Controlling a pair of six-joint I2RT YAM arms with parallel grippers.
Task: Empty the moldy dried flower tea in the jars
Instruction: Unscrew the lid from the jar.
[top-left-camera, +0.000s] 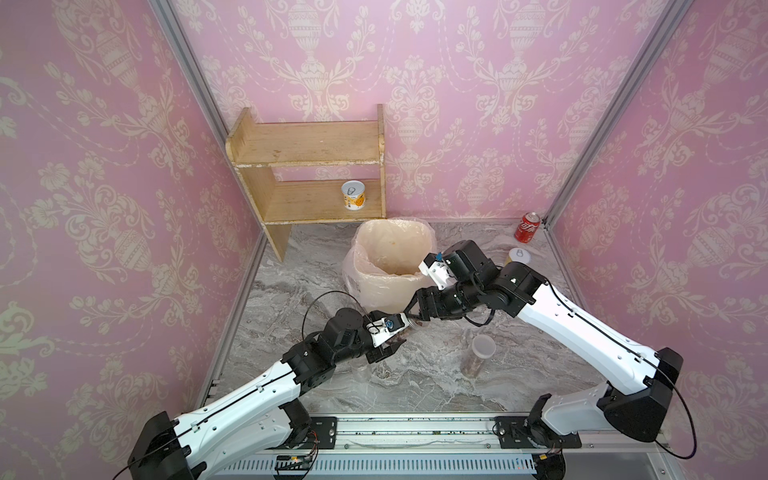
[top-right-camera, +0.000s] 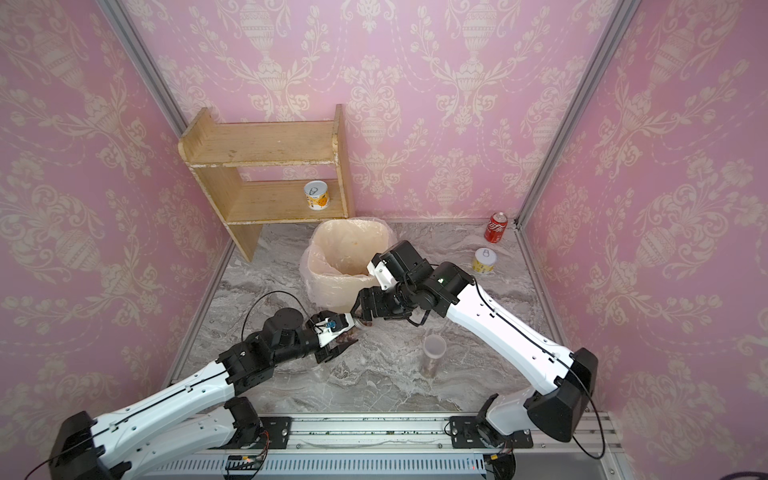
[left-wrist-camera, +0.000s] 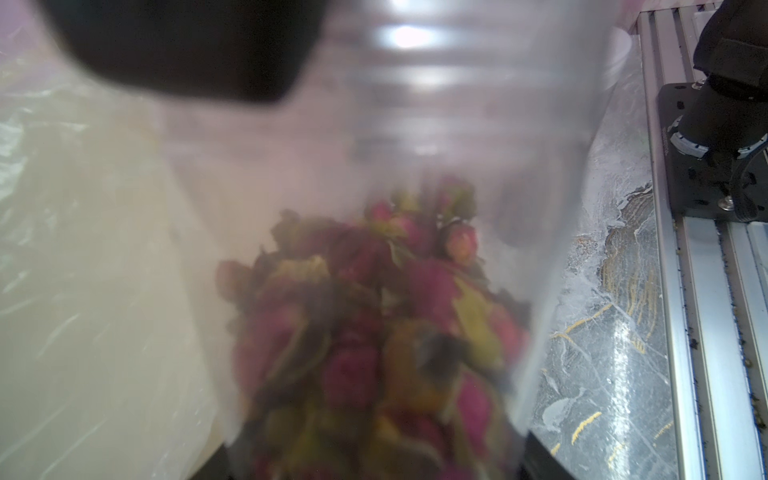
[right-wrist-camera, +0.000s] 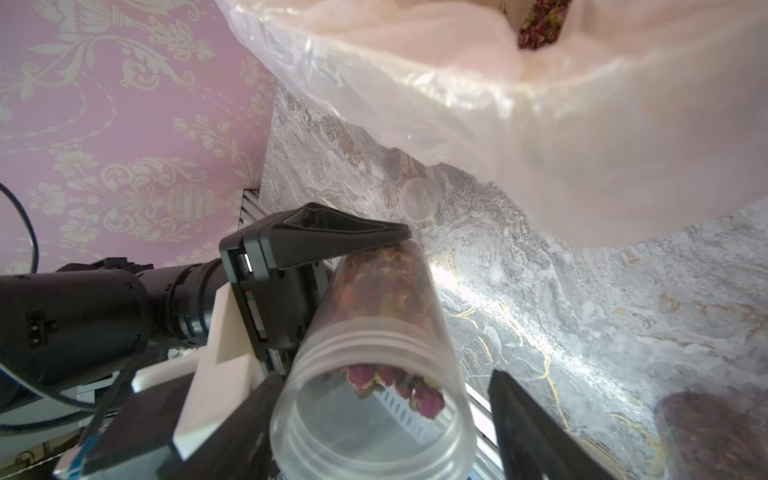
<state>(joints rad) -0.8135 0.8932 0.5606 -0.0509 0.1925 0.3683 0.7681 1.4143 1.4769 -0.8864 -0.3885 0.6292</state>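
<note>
Long glossy white shells with small holes on left arm (top-left-camera: 241, 399) and right arm (top-left-camera: 582, 332), black joints (top-left-camera: 636, 411), black screwed base plates (top-left-camera: 320, 432). Thin black cables (top-left-camera: 328, 292) looped alongside. Black wedge fingers (right-wrist-camera: 532, 428) on left gripper (top-left-camera: 402, 334) and right gripper (right-wrist-camera: 382, 376), white camera brackets (top-left-camera: 436, 276), small blue tabs (top-left-camera: 389, 322).

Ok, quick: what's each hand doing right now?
Left hand: closed on the open jar of dried flowers, held tilted, mouth up.
Right hand: open, fingers either side of that jar's mouth, not clamped.
</note>
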